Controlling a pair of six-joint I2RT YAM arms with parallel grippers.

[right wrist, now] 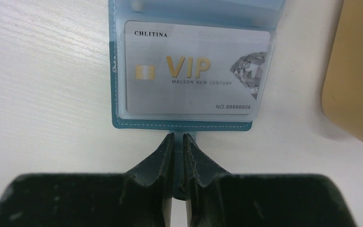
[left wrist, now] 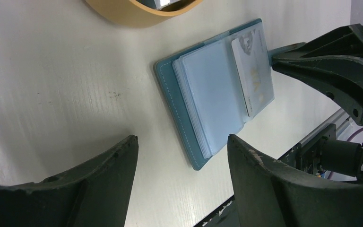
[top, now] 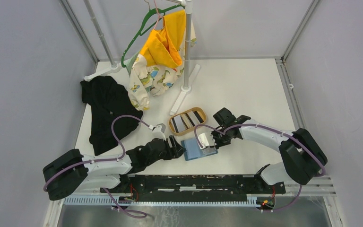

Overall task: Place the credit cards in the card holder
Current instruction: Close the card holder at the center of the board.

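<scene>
a: on the white table [top: 246, 90], where does the card holder [top: 194, 150] lie?
b: it lies open and flat between the two arms, just beside the oval wooden tray [top: 171, 125]. the tray holds the striped credit cards [top: 187, 120]. one silver card [right wrist: 196, 68] sits in the holder's clear sleeve.
a: and the pincers?
b: the left gripper [left wrist: 182, 139] gapes wide at the holder's left edge, grasping nothing. the right gripper [right wrist: 178, 137] is pinched nearly together on the holder's snap tab.
</scene>
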